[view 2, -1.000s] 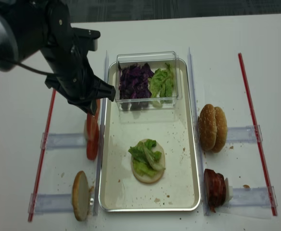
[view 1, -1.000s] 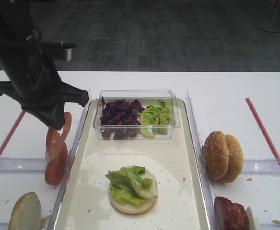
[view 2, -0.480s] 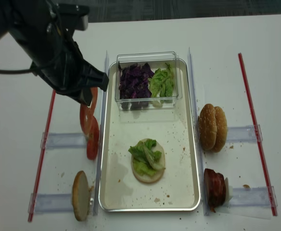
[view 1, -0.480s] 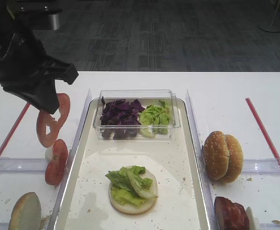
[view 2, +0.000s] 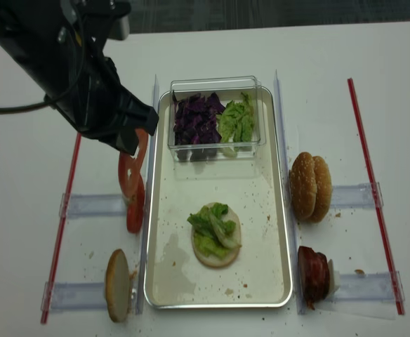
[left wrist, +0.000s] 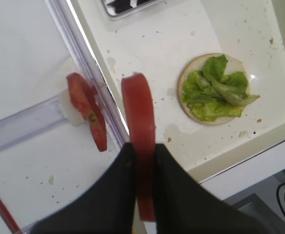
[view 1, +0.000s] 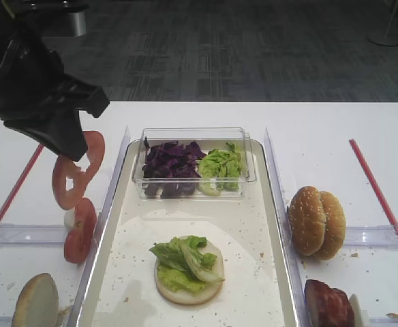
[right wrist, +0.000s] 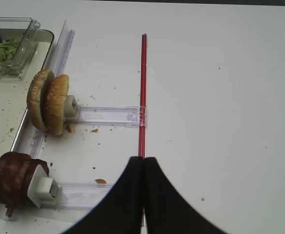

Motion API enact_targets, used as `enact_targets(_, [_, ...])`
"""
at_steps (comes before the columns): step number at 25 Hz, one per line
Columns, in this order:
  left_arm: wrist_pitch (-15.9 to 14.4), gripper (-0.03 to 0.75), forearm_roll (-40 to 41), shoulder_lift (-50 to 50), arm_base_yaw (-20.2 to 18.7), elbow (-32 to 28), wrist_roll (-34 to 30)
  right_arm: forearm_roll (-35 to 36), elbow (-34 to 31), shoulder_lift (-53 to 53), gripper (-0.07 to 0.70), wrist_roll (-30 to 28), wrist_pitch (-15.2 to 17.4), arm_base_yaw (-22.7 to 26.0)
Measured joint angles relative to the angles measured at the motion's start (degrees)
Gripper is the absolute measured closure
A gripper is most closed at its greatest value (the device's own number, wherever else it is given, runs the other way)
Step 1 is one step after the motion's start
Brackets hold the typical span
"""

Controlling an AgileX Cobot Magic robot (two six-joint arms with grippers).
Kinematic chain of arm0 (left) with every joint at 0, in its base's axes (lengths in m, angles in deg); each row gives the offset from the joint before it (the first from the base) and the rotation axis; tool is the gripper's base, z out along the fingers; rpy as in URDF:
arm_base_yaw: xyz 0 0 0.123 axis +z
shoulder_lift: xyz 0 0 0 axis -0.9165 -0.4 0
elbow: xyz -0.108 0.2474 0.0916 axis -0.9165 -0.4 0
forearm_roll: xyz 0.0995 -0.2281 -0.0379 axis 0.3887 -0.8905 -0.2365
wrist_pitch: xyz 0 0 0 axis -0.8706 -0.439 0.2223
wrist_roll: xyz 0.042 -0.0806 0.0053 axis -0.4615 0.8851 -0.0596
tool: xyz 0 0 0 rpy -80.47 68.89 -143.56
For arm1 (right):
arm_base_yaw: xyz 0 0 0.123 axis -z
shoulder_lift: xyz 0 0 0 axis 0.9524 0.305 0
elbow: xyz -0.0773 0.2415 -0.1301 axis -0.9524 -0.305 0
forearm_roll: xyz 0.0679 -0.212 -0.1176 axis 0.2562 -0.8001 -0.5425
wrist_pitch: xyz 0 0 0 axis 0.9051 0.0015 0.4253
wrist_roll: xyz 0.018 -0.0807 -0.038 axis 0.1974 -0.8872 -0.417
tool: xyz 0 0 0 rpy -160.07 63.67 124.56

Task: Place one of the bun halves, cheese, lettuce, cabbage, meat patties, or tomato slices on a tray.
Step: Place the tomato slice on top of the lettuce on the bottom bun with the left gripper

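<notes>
- Tomato slice (view 1: 76, 174) hangs on edge from the left end effector (left wrist: 141, 161), its ring-like face visible in the high views; the jaws are closed narrowly on the slice's upper rim.
- Directly below the left end effector, the remaining tomato slices (view 1: 80, 230) stand upright in their clear holder (view 1: 22, 234) on the white surface (view 1: 335, 136), just outside the tray's left rim. The held slice is clear of them, though whether its lower edge brushes the top of that stack cannot be told from these angles.
- Tray (view 1: 253, 204) lies to the inner side of the left end effector, with its long axis running away from the robot. Bottom bun half (view 1: 189, 279) topped with lettuce (view 1: 185, 257) sits in the near part of the tray, inward of the end effector and nearer the robot.
- Judgement: the coming move turns on a sideways carry across the tray's raised left rim towards the lettuce-topped bun. The left arm is the nearer one and already has the piece.
- Clear box (view 1: 193, 160) of cabbage (view 1: 170, 163) and more lettuce occupies the tray's far end, inward of the end effector and out of the likely path.
- Right end effector (right wrist: 143, 168) is closed on nothing, hovering over the surface beside the red strip (right wrist: 143, 92). Bun halves (right wrist: 49, 101) and meat patties (right wrist: 13, 183) stand in holders to its inner side, beside the tray's right rim.
</notes>
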State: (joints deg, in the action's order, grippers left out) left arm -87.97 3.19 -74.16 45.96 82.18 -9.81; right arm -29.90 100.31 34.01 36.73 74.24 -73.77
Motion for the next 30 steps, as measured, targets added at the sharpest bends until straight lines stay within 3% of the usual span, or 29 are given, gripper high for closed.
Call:
enact_targets(14, [-0.11,0.668,-14.25,-2.69,0.00,0.13,-9.21,0.00,0.00,0.00,0.595,0.00,0.00,0.00])
enact_targets(23, [0.44,0.668,-30.12,-11.21,0.00,0.16,-17.68,0.00,0.00,0.00,0.595,0.00,0.00,0.00])
enact_targets(30, [1.06,0.668,-32.55,-15.38,0.00,0.16,-18.55,0.00,0.00,0.00,0.595,0.00,0.00,0.00])
